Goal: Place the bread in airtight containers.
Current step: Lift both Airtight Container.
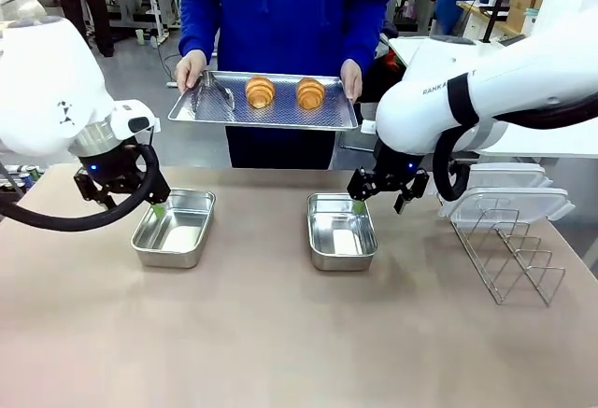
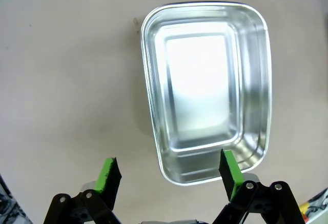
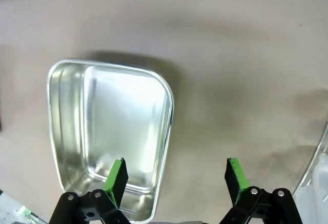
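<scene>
My left hand (image 2: 169, 174) is spread wide above a corner of the left tin (image 1: 174, 229); my right hand (image 3: 177, 179) is spread too, over the rim of the right tin (image 1: 342, 232). The left croissant (image 1: 260, 91) and the right croissant (image 1: 310, 93) lie side by side on the tray (image 1: 285, 115) that a person (image 1: 280, 7) holds beyond the table (image 1: 280, 333).

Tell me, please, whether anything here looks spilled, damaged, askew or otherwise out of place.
Nothing stands out. The left tin and right tin sit upright and empty, the rolls lie side by side on the tray the person holds, and the clear lids rest by the wire rack.
</scene>
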Action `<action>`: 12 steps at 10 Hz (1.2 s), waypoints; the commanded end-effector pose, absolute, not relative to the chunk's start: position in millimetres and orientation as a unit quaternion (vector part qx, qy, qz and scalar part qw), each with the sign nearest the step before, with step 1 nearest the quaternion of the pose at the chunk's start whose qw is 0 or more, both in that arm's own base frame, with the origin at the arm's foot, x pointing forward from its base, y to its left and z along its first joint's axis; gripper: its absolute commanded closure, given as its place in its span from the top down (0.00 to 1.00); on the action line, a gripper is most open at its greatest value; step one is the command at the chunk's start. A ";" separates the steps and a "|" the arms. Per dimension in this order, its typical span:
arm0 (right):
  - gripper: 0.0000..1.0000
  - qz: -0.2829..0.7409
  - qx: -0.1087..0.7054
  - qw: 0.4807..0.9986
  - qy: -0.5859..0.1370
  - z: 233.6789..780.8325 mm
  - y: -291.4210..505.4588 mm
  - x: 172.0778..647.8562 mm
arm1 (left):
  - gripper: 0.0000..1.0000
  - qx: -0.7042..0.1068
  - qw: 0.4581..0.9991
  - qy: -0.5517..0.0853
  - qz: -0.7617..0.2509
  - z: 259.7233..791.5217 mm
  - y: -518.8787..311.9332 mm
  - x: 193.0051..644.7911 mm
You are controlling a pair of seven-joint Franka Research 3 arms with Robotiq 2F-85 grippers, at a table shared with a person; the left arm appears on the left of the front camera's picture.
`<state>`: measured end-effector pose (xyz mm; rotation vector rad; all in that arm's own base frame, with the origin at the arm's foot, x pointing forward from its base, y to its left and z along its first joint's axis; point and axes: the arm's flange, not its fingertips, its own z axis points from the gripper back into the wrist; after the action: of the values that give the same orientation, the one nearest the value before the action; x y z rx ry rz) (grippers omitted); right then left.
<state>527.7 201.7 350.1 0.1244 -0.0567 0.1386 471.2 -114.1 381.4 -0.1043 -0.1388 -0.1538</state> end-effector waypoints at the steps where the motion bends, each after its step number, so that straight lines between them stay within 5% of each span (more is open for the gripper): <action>1: 1.00 0.052 0.039 0.998 -0.015 339.8 214.6 529.5 | 1.00 -0.016 0.995 -0.089 -0.040 368.5 -116.2 466.8; 10: 1.00 0.028 0.032 0.999 -0.020 313.4 223.2 520.7 | 1.00 -0.002 0.993 -0.119 -0.024 332.5 -113.3 487.4; 11: 0.60 0.032 0.022 0.999 -0.029 314.3 222.7 522.2 | 0.93 0.007 0.991 -0.132 -0.035 332.7 -115.4 489.2; 12: 0.40 0.011 0.017 0.999 -0.036 316.2 223.9 518.3 | 0.41 0.033 0.990 -0.131 -0.029 333.8 -117.4 489.6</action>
<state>522.8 218.5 316.7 0.0848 -0.0263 0.0791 486.1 -111.9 334.6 -0.0031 -0.2389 -0.0869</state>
